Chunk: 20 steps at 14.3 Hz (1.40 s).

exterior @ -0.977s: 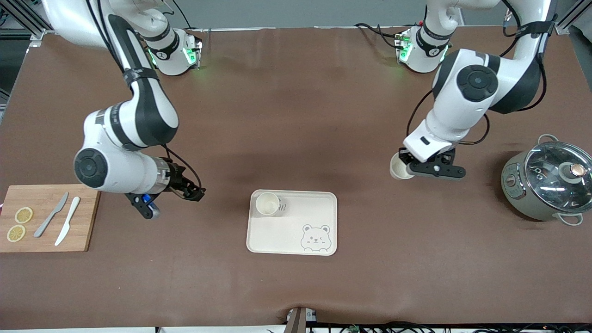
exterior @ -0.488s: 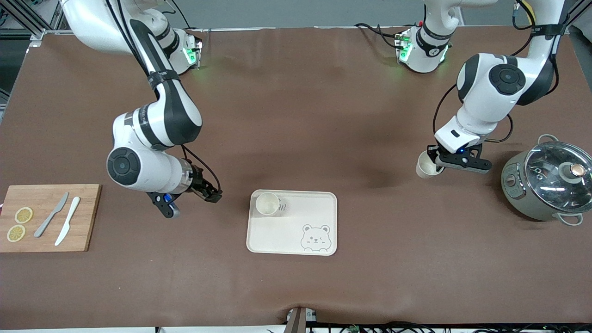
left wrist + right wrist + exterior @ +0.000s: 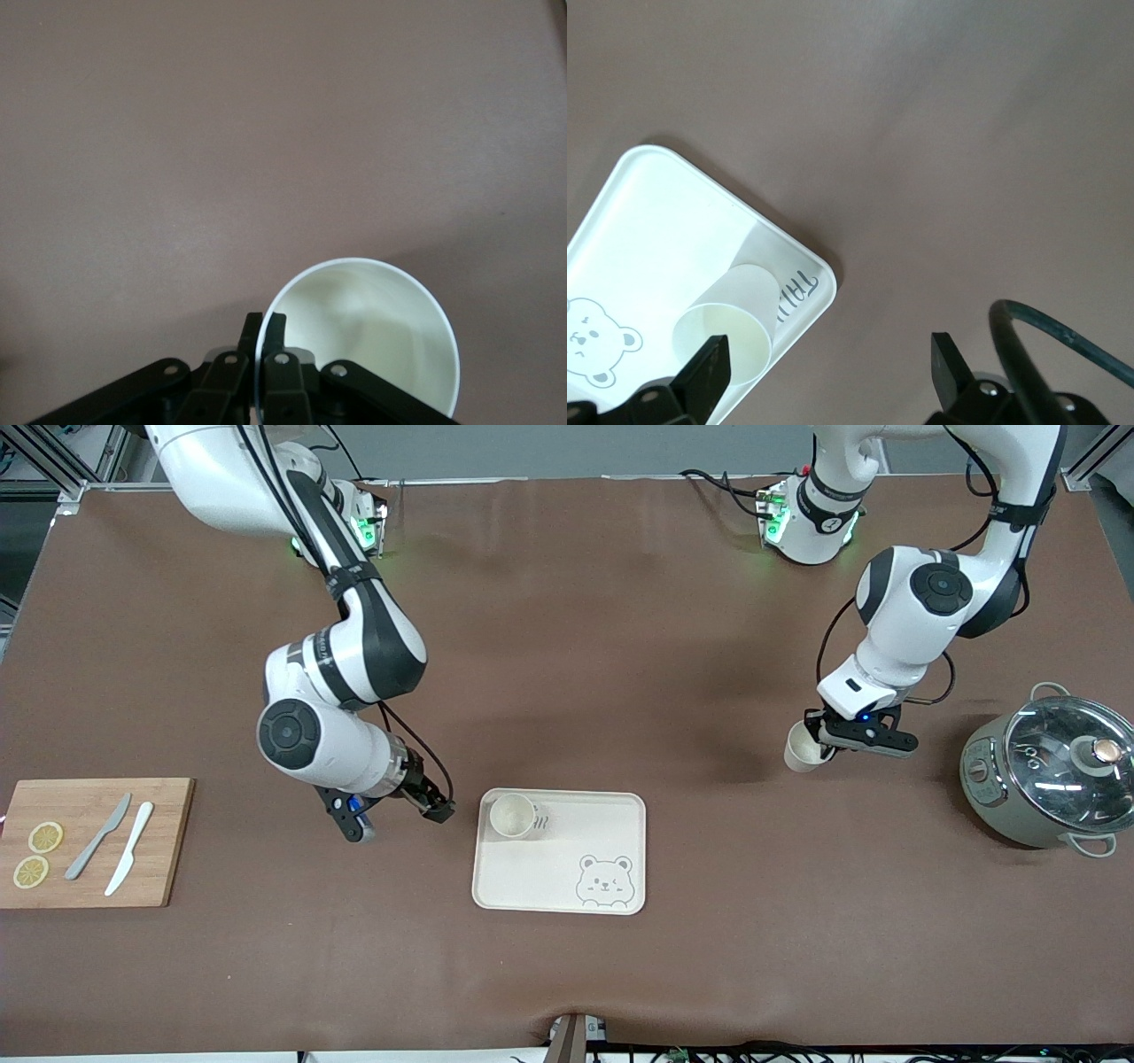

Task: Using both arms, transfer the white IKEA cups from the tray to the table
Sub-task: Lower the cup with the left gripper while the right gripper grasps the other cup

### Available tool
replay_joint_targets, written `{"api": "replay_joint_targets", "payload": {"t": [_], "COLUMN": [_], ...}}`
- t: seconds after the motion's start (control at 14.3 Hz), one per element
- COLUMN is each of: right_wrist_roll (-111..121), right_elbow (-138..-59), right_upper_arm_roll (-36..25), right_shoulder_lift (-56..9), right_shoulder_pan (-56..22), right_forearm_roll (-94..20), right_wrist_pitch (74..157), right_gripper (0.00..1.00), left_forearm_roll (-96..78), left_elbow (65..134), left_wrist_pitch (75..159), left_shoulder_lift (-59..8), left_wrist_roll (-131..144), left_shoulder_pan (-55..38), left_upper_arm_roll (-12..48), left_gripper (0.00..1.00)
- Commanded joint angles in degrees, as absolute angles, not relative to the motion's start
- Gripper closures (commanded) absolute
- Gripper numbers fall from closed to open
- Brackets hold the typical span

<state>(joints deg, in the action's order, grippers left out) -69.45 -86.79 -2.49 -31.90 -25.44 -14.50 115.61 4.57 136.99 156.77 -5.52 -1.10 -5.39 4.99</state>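
One white IKEA cup stands upright in a corner of the bear tray, the corner toward the right arm's end of the table. My right gripper hangs open just off that corner, with nothing between its fingers. The right wrist view shows the same cup on the tray beside the open right gripper. My left gripper is shut on the rim of the second cup, over bare table between the tray and the pot. In the left wrist view its fingers pinch the wall of that cup.
A grey pot with a glass lid stands at the left arm's end of the table. At the right arm's end lies a wooden cutting board carrying two lemon slices and two knives.
My right arm has swung from near the cutting board toward the tray's corner. My left arm has carried its cup a little toward the pot.
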Motion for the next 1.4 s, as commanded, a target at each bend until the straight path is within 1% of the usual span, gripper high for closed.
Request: {"api": "replay_joint_targets", "payload": {"t": [0.0,0.49,0.7,1.12,1.33], "right_wrist_roll": [-71.3,-75.9,-77.1,-82.3,-82.4], "right_elbow": [-86.0,-85.3,-85.3,-85.1,-84.8], "right_upper_arm_roll": [-2.9,-2.9,-2.9,-2.9,-2.9], "right_shoulder_lift": [-32.7,-35.7,-36.2,-38.3,-39.3], "right_shoulder_pan": [-26.4,-29.5,-30.1,-31.6,-32.2], "right_forearm_roll": [-15.2,-14.9,-15.0,-14.9,-14.8], "right_wrist_pitch": [115.9,119.1,119.5,124.3,124.4], "right_gripper": [0.00,0.00,0.00,0.00,0.00], "left_forearm_roll": [4.6,4.6,4.6,4.1,3.3], "left_elbow": [137.4,137.2,137.0,136.8,136.5], "left_wrist_pitch": [160.4,166.5,166.6,166.6,166.6], "left_shoulder_lift": [-8.1,-13.9,-14.9,-15.9,-16.9], "left_wrist_roll": [-4.0,-5.8,-5.8,-5.8,-5.9], "left_shoulder_pan": [-3.0,-1.3,-1.1,-0.2,2.4], "left_upper_arm_roll": [5.3,5.4,5.4,6.1,9.3], "left_gripper": [1.00,1.00,1.00,1.00,1.00]}}
